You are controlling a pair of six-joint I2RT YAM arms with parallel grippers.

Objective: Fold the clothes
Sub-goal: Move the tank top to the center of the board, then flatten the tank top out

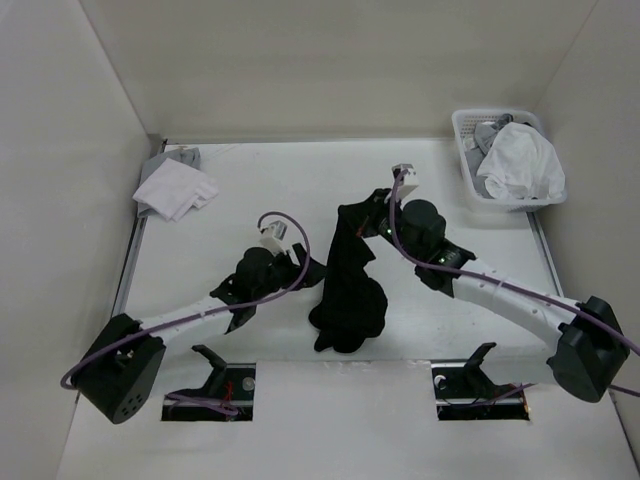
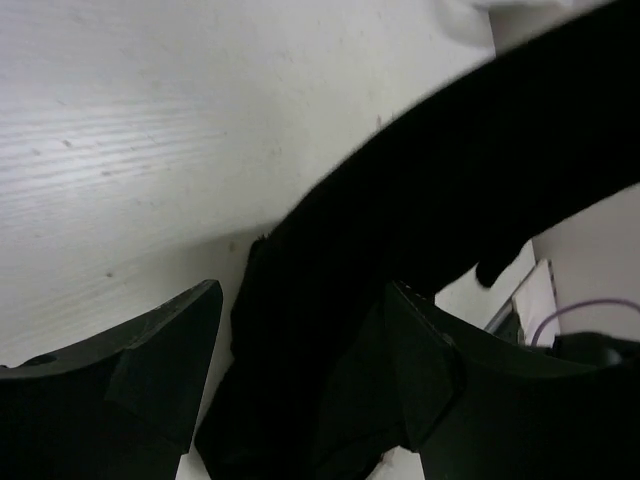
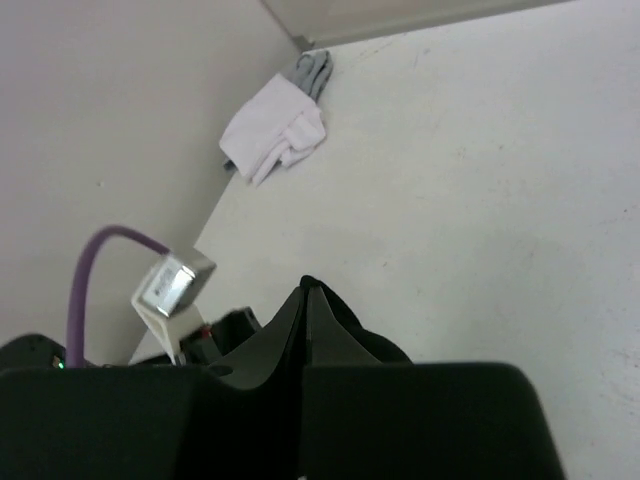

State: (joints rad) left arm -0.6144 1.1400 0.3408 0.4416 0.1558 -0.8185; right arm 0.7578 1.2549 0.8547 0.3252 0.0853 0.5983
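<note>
the step in hand looks like shaking out the shirt (image 1: 350, 290), well short of any fold: it hangs as a dark rope at mid-table, top lifted, bottom bunched on the table (image 1: 250, 190). the right pincer (image 1: 368, 216) is clamped tight on its upper end. the left pincer (image 1: 308, 270) gapes wide at the lower part, cloth between its fingers but nothing gripped. next, i judge, it must close on a hem so both can spread the shirt flat. white walls (image 1: 300, 60) box in the white table; a basket (image 1: 460, 150) of pale garments sits far right, a white pile (image 1: 175, 188) far left.
</note>
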